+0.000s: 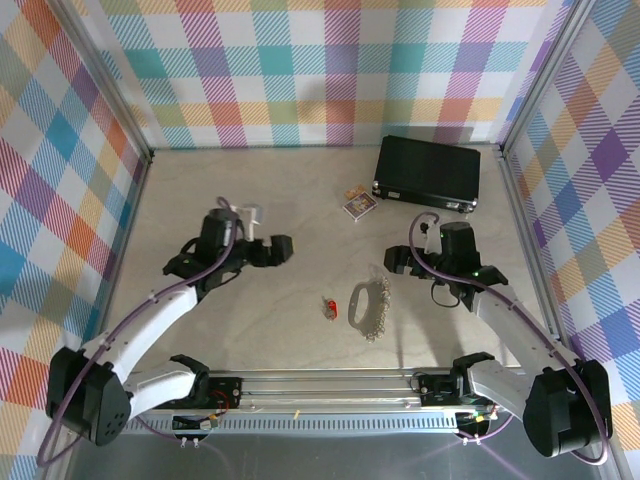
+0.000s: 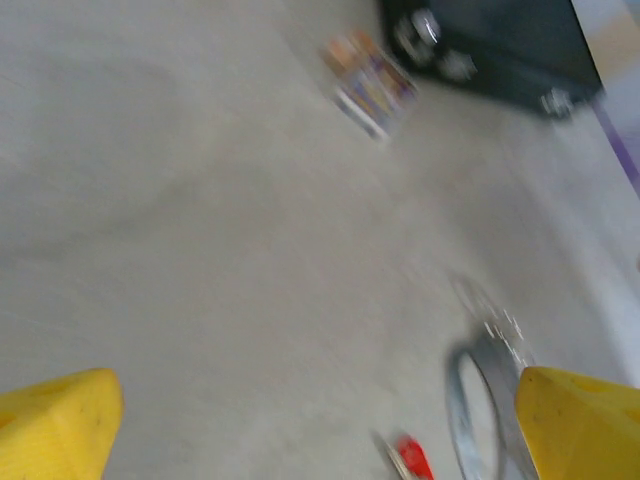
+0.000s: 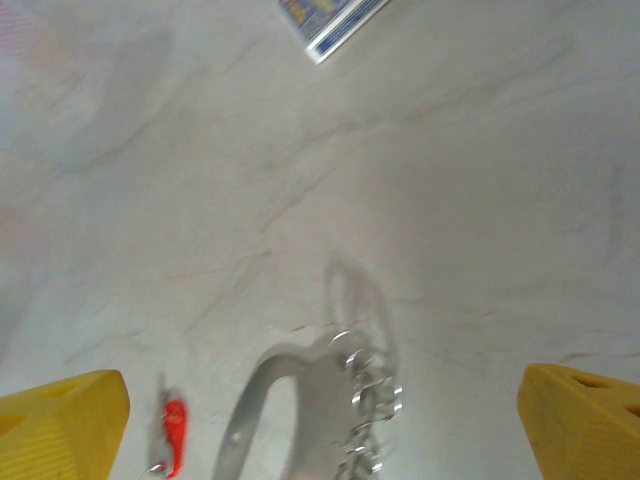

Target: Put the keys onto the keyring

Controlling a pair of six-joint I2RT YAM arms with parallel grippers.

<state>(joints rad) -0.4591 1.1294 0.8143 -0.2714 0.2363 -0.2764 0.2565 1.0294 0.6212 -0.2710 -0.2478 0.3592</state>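
Both pincers gape over the worktop [image 1: 200,200], with the key and keyring lying loose between them.
Top view: a black case [image 1: 430,172] and a card packet [image 1: 359,204] sit far back. The left pincer [image 1: 283,248] and the right pincer [image 1: 395,262] point inward. The red-headed key [image 1: 329,307] lies just beside the grey keyring [image 1: 360,300]. Left wrist, blurred: yellow fingers [image 2: 55,425] spread, key [image 2: 412,458] low right. Right wrist: the keyring [image 3: 245,415] lies between the spread fingers [image 3: 585,420].

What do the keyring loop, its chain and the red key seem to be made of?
Keyring: brushed grey metal, dull even sheen. Chain: polished metal, links glint brightly. Key: red head probably plastic, saturated uniform colour; its short silvery part looks metal, though blurred.
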